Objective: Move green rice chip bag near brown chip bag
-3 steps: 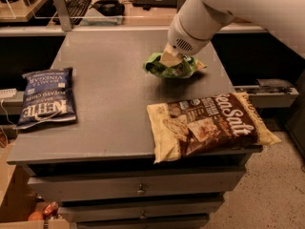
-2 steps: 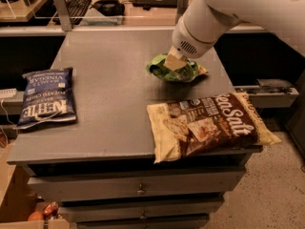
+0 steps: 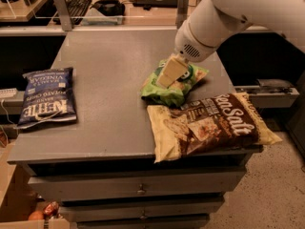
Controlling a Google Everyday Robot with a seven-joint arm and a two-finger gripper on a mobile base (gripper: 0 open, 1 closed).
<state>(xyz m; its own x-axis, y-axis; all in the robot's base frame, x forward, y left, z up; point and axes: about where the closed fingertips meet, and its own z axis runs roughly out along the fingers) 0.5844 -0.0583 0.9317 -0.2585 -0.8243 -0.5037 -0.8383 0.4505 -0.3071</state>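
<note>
The green rice chip bag (image 3: 167,92) is crumpled at the right middle of the grey table (image 3: 109,70), and its near edge meets the top edge of the brown chip bag (image 3: 214,125). The brown bag lies flat at the front right corner and overhangs the table's right edge. My gripper (image 3: 168,73) comes down from the upper right on the white arm (image 3: 214,18) and is open above the green bag.
A dark blue Kettle chip bag (image 3: 47,97) lies at the table's left edge. Drawers (image 3: 138,190) sit below the table front. A desk with a keyboard (image 3: 78,4) stands behind. A metal shelf (image 3: 271,92) juts out at the right.
My gripper has moved toward the front of the table and let go of the green bag, so the bag now lies against the brown bag.
</note>
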